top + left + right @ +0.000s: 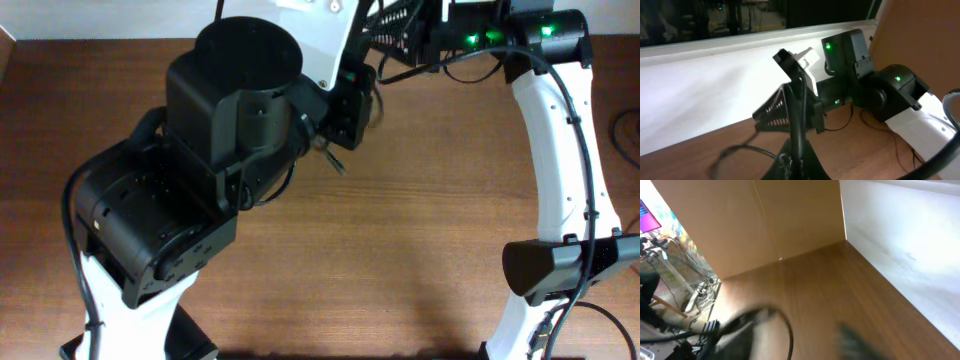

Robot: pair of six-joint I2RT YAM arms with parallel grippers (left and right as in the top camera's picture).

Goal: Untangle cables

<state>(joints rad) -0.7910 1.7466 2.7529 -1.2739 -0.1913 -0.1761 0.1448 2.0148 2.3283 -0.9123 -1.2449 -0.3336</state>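
Observation:
My left gripper is shut on a black cable that runs straight up from its fingertips to a black plug end. A thinner loop of cable hangs to the left, above the wooden table. In the overhead view the left gripper is at the table's far middle, with a thin cable loop and a small metal-tipped plug hanging by it. My right gripper is blurred, its fingers wide apart, and a thin cable arc lies by its left finger. It faces the left gripper closely.
The bulky black left arm covers the table's left half. The white right arm stands along the right side. A white wall borders the far edge. Brown panels stand beyond one end.

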